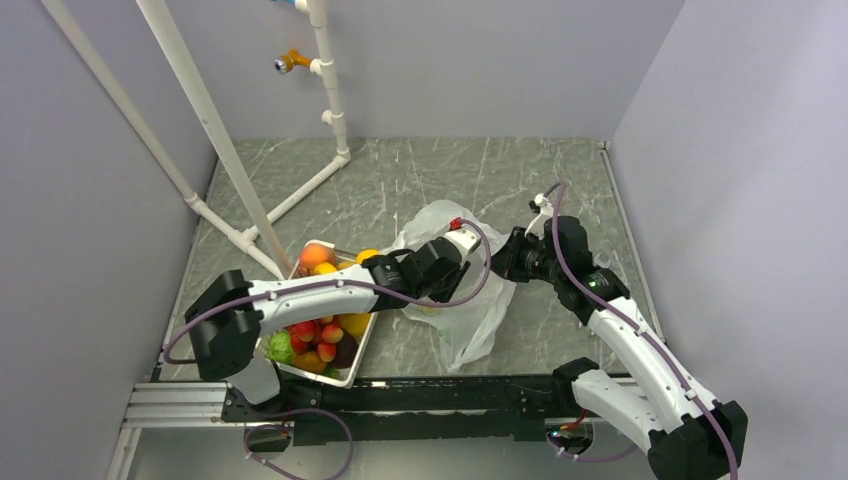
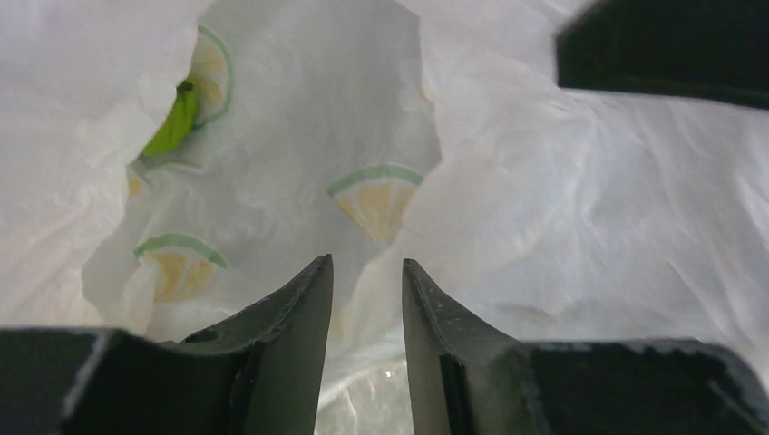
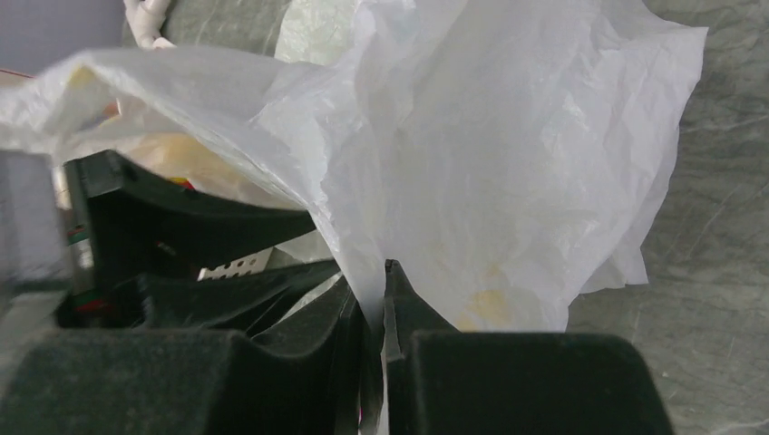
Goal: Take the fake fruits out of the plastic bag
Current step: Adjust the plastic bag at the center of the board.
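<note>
Pinching bag [image 1: 470,320] rim in clenched right claw [image 3: 383,281], mid-table toward the near edge. Holding left claw [image 2: 367,276] part-open, empty, inside the mouth. Open table [image 1: 420,175] beyond, toward far edge.

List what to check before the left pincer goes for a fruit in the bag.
1. Right pincer pinching the plastic bag film: ok.
2. Bag mouth open ahead of the left pincer: ok.
3. Left pincer jaws apart, nothing gripped: ok.
4. Target in sight: ok, green fruit at upper left inside.
5. Other fruits inside located: cannot tell.
</note>
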Controlling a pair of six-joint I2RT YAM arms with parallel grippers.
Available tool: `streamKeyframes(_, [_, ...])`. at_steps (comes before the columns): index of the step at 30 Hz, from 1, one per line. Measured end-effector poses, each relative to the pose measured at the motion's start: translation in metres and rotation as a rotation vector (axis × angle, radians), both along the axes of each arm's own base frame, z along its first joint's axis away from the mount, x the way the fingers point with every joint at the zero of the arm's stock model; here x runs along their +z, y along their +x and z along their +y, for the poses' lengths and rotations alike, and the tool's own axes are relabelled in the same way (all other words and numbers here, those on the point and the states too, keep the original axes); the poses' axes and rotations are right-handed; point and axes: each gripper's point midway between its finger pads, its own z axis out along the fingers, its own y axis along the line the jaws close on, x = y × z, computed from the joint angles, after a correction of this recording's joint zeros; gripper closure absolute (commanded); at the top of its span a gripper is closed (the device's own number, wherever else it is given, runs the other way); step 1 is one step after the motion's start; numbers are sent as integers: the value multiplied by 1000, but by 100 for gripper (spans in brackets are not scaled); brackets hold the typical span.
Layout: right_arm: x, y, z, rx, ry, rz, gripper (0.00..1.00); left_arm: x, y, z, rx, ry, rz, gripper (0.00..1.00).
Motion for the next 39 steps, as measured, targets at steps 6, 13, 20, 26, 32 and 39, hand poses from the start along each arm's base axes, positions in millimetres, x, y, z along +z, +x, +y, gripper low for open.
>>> streamKeyframes(6, [6, -2, 1, 0, 19, -10, 89, -11, 37, -1, 121, -22, -58, 60])
streamKeyframes(13, [7, -5, 3, 11, 33, -2, 89, -39, 89, 14, 269, 21, -78, 52])
streamKeyframes(20, [6, -4, 3, 10, 32, -1, 90, -47, 116, 18, 327, 53, -102, 40])
streamKeyframes(26, [6, -4, 3, 11, 31, 1, 90, -38, 141, 25, 376, 78, -167, 31])
streamKeyframes(32, [6, -4, 3, 11, 30, 1, 92, -40, 161, 34, 418, 99, -190, 24])
streamKeyframes(39, [0, -4, 3, 15, 20, 14, 86, -66, 179, 38, 433, 137, -194, 24])
